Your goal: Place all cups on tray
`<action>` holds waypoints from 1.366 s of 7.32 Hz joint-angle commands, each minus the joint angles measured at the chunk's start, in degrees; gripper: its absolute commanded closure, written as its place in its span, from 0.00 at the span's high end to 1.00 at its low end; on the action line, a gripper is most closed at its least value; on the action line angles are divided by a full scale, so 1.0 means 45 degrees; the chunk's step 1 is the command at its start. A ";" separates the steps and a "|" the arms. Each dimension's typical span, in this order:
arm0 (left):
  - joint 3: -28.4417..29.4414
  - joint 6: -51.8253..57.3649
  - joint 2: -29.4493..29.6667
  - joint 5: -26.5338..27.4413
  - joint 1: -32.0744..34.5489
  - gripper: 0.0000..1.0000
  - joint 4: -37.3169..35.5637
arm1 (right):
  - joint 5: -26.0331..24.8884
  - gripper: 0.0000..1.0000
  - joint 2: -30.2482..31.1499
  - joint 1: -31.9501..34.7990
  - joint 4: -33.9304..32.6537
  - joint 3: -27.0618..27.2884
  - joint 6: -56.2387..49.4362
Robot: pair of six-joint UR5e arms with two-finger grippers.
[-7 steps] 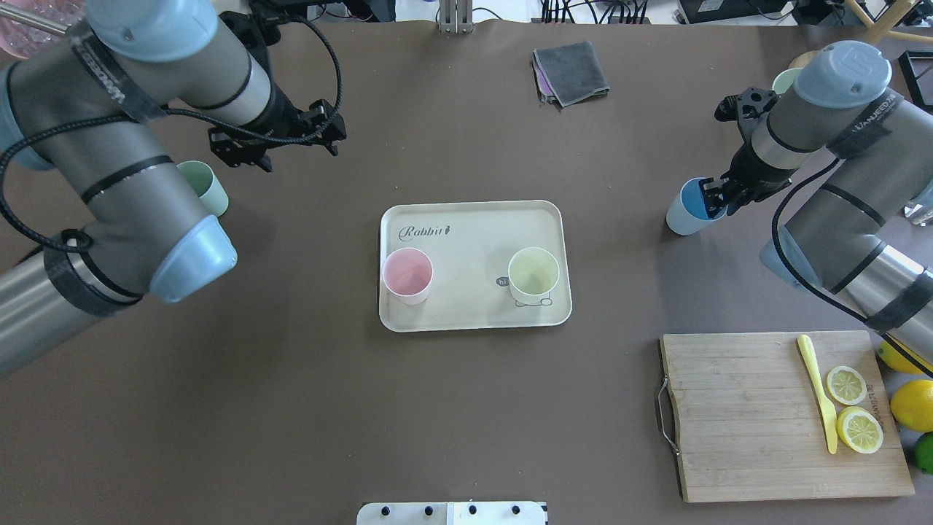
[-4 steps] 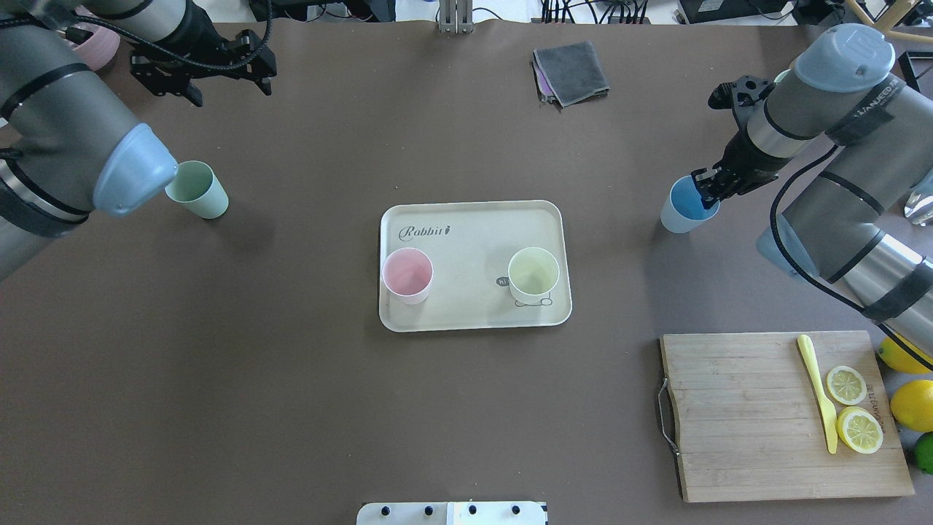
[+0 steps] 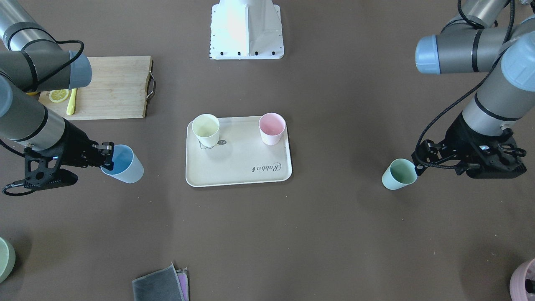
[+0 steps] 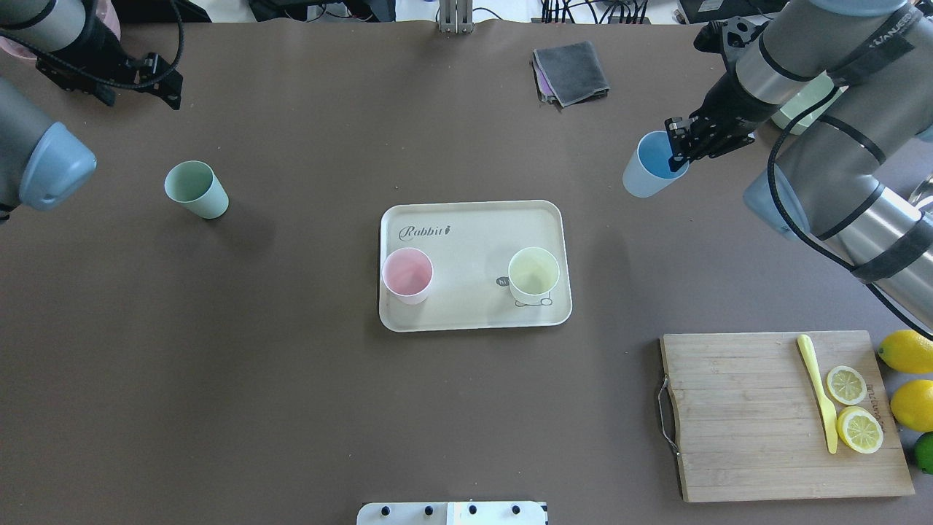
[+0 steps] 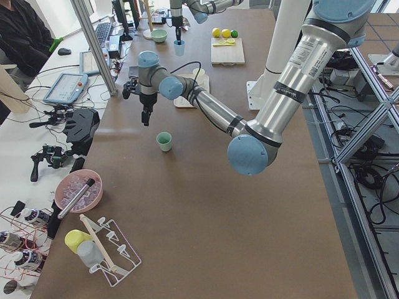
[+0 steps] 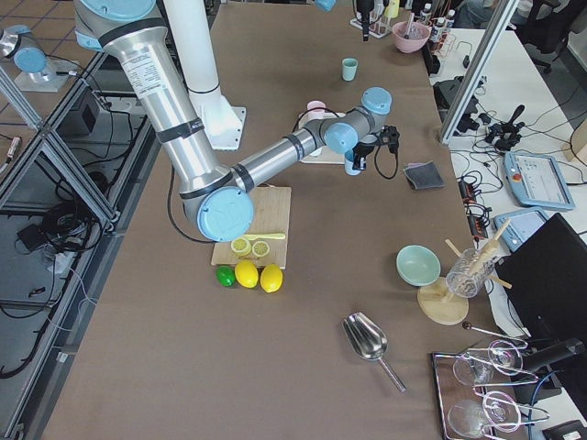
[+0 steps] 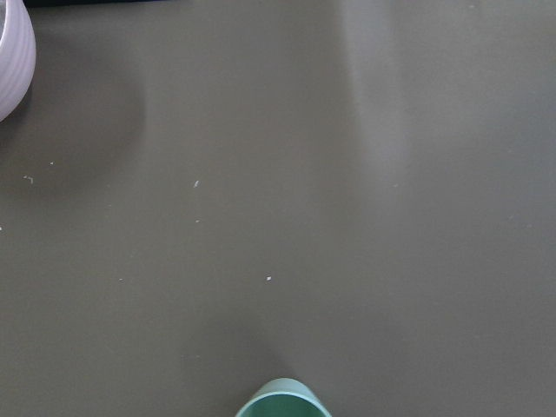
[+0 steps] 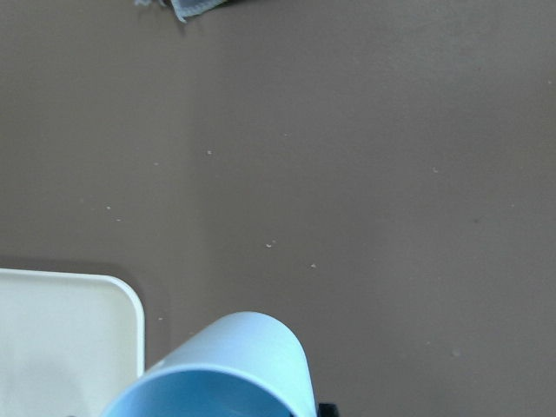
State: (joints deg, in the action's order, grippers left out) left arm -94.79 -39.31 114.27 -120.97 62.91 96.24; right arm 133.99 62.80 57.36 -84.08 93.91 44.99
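Note:
The cream tray [image 4: 474,233] lies mid-table and holds a pink cup [image 4: 407,275] and a pale yellow cup [image 4: 533,274]. My right gripper [image 4: 681,142] is shut on the rim of a blue cup [image 4: 651,173] and holds it tilted above the table, to the far right of the tray. The blue cup [image 8: 226,369] fills the bottom of the right wrist view, with the tray's corner [image 8: 61,339] beside it. A green cup [image 4: 195,189] stands upright on the table left of the tray. My left gripper [image 4: 171,82] is open and empty, raised near the far left corner.
A wooden cutting board [image 4: 743,415] with lemon slices and a yellow knife lies at the near right, with whole lemons [image 4: 907,379] beside it. A grey cloth [image 4: 571,71] lies at the far middle. A green bowl [image 4: 798,109] sits behind the right arm, and a pink bowl [image 3: 524,278] at the far left.
My right gripper has lifted the blue cup and carried it farther and slightly left. My left arm has drawn back to the far left, away from the green cup, which has not moved.

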 commanded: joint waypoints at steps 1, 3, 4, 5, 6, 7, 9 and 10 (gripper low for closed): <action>0.0748 -0.1391 -0.1329 0.0047 -0.0537 0.97 0.2957 | -0.0049 0.00 -0.0982 -0.0575 -0.0594 0.0421 0.1575; 0.2095 -0.2315 -0.1215 0.0320 -0.1067 0.96 0.4563 | -0.0536 0.00 -0.1512 -0.1085 -0.0613 0.0324 0.2188; 0.2487 -0.2358 -0.1079 0.0495 -0.1282 0.96 0.4801 | -0.0828 0.00 -0.1533 -0.1202 -0.0613 0.0246 0.2189; 0.2549 -0.2822 -0.1077 0.0612 -0.1768 0.95 0.5055 | -0.1024 0.00 -0.1552 -0.1320 -0.0575 0.0129 0.2209; 0.2472 -0.3310 -0.1077 0.0614 -0.2140 0.92 0.5309 | -0.1065 0.00 -0.1611 -0.1359 -0.0574 0.0070 0.2228; 0.2452 -0.3547 -0.1116 0.0614 -0.2356 0.78 0.5524 | -0.1065 0.00 -0.1631 -0.1418 -0.0555 -0.0027 0.2228; 0.2374 -0.3394 -0.1156 0.0575 -0.2359 0.00 0.5507 | -0.1202 0.00 -0.1805 -0.1612 -0.0535 -0.0067 0.2402; 0.2355 -0.3393 -0.1059 0.0497 -0.2262 0.00 0.5371 | -0.1531 0.00 -0.2077 -0.1942 -0.0496 -0.0280 0.2829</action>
State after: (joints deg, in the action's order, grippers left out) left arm -84.03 -54.68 109.19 -118.41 52.47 120.87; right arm 128.35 54.62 50.01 -86.46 93.47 55.99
